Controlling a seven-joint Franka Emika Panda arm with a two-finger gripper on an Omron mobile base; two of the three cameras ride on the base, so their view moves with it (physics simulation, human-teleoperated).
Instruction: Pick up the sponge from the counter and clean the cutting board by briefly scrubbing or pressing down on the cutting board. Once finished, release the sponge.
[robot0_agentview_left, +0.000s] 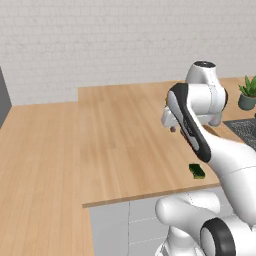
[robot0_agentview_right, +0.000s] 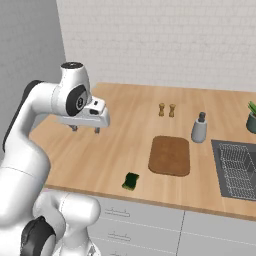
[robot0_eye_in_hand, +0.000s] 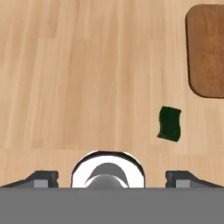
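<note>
Arm hides cutting board (robot0_agentview_right: 170, 155) leftward; sponge (robot0_agentview_right: 131, 181) clear; tool (robot0_agentview_right: 85, 129) spread.

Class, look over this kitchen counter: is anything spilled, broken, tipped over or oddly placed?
Nothing stands out. The small dark green sponge lies flat near the counter's front edge, apart from the reddish-brown wooden cutting board; nothing is spilled or tipped over.

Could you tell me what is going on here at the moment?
The robot arm hangs above the counter with its pincer open and empty. The sponge lies untouched near the counter's front edge, just left of the cutting board. Nothing has been picked up yet, so the scrubbing is not yet begun.
</note>
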